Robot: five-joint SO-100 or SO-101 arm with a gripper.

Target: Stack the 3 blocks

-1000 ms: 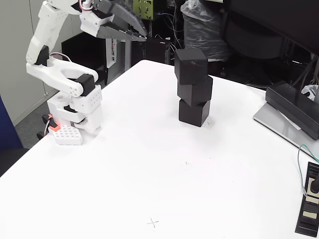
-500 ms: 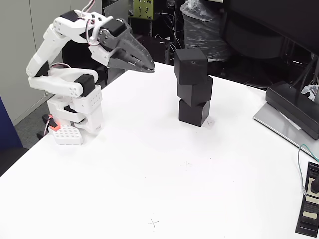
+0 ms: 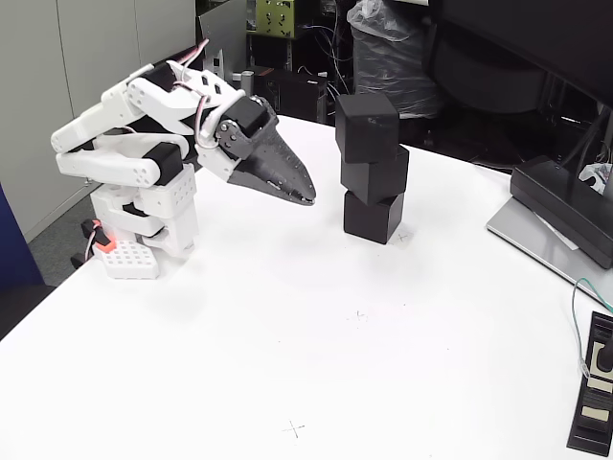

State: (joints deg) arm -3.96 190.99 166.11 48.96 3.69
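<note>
Three black blocks (image 3: pixel 372 166) stand stacked, slightly twisted, on the white table (image 3: pixel 287 335), just right of the gripper (image 3: pixel 305 197), whose empty fingers are pressed together.

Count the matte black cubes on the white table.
3, all in one stack: bottom matte black cube on the white table, middle cube on it, top cube above.

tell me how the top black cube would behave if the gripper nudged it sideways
The top cube would probably slide or topple rather than roll: its faces are flat. It sits slightly twisted on the middle cube, so the stack looks easy to upset. Its matte surface suggests modest grip; weight cannot be judged.
</note>
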